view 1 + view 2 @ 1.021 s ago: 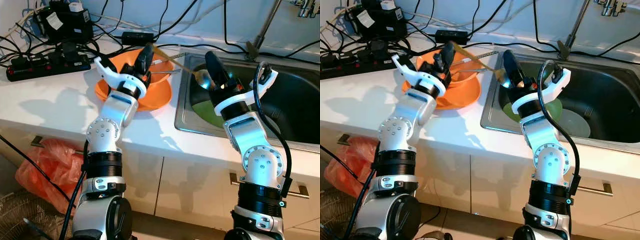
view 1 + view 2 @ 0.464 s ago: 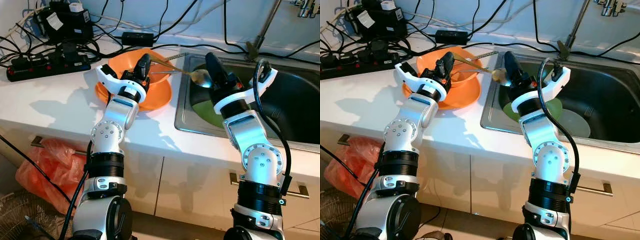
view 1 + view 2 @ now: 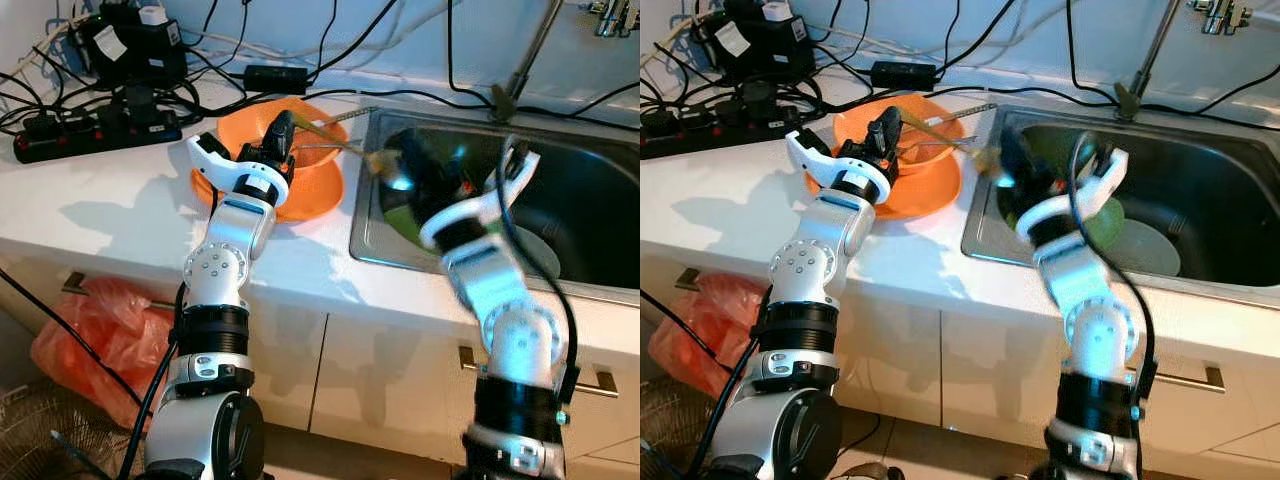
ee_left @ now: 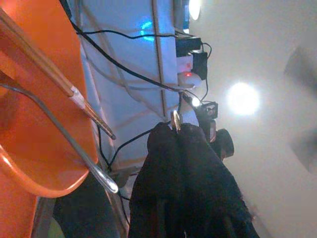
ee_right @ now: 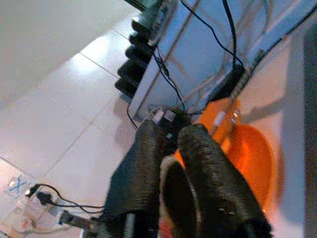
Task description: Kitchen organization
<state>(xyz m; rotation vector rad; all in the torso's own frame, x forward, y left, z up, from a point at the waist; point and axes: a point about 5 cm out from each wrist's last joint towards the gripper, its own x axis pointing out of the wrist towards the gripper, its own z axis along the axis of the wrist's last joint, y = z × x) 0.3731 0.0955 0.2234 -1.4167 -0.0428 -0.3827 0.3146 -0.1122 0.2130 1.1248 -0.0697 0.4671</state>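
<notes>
Our left gripper (image 3: 281, 128) hangs over the orange bowl (image 3: 312, 186) on the white counter (image 3: 90, 200); in the left wrist view its two black fingers (image 4: 171, 163) hold the end of a ladle's handle between them. A wooden-handled utensil and a metal-handled one (image 4: 59, 131) lie in the bowl, handles reaching over its rim toward the sink (image 3: 600, 200).

Our right gripper (image 3: 1012, 165), blurred, sits over the sink's left side, just beside the bowl. In the right wrist view its fingers (image 5: 208, 163) clamp the ladle (image 5: 178, 198), its bowl seen between them. Green and pale plates (image 3: 1145, 245) lie in the basin. Power strips and black cables (image 3: 100, 125) crowd the counter's back-left.
</notes>
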